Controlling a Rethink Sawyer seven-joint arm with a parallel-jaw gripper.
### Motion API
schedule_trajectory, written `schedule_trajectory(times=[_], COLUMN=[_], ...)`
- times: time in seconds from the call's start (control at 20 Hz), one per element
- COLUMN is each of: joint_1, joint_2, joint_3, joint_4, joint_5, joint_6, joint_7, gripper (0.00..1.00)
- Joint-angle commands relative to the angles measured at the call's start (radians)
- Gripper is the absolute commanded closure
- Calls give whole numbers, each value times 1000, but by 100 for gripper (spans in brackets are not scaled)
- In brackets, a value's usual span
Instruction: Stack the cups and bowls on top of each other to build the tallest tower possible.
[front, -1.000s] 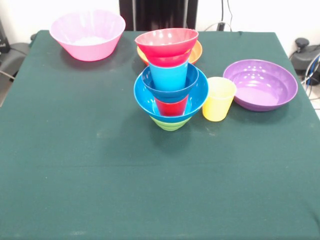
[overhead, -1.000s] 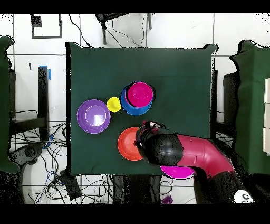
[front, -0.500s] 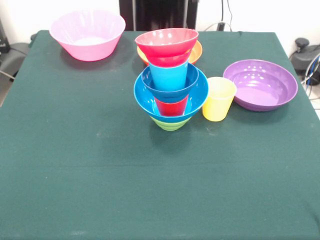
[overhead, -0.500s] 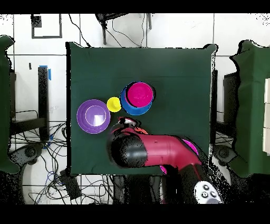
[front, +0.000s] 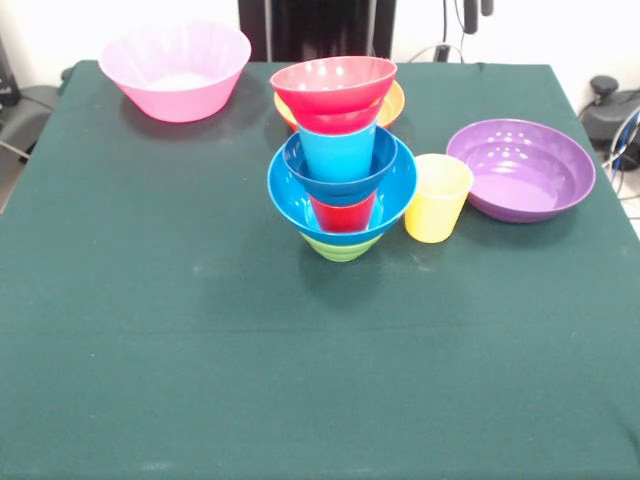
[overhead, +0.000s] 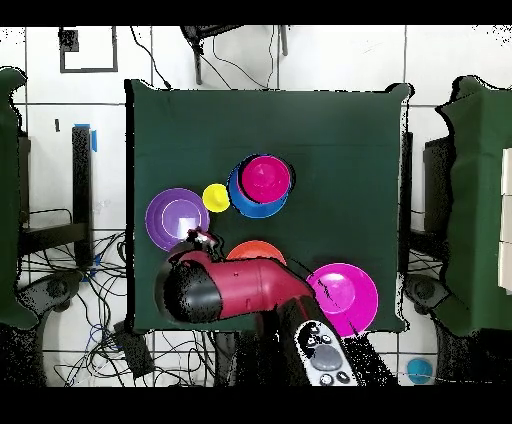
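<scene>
The tower (front: 341, 160) stands mid-table, red bowl (front: 333, 84) on top, yellow cup (front: 437, 197) at its three o'clock. The gripper (front: 476, 12) barely shows; I cannot tell its finger spread.

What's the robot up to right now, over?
Claw up over the purple plastic bowl, grip unclear. Multicolour tower standing, small red bowl on top. Yellow plastic cup unstacked beside it. Nothing blocking.

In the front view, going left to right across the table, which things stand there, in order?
Pink bowl → tower topped by a small red bowl → yellow cup → purple bowl. The orange bowl sits behind the tower, overlapping it, so it is left out.
</scene>
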Motion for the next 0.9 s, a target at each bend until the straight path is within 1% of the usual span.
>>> schedule_trajectory(times=[0.05, 0.25, 0.35, 0.5, 0.55, 0.65, 0.7, 0.85, 0.9], joint_1=[62, 113, 152, 245, 262, 299, 315, 349, 369], joint_2=[117, 132, 154, 240, 257, 278, 272, 246, 245], joint_3=[-110, -149, -181, -282, -299, -329, -334, -331, -337], joint_4=[-29, -48, -72, -153, -171, -212, -228, -243, -250], joint_5=[-43, -57, -62, -96, -104, -130, -142, -132, -118], joint_6=[-55, -60, -56, -47, -38, 13, 51, 128, 134], joint_7=[231, 272, 294, 321, 323, 310, 297, 288, 305], gripper=[0, 0, 0, 0, 0, 0, 0, 0, 0])
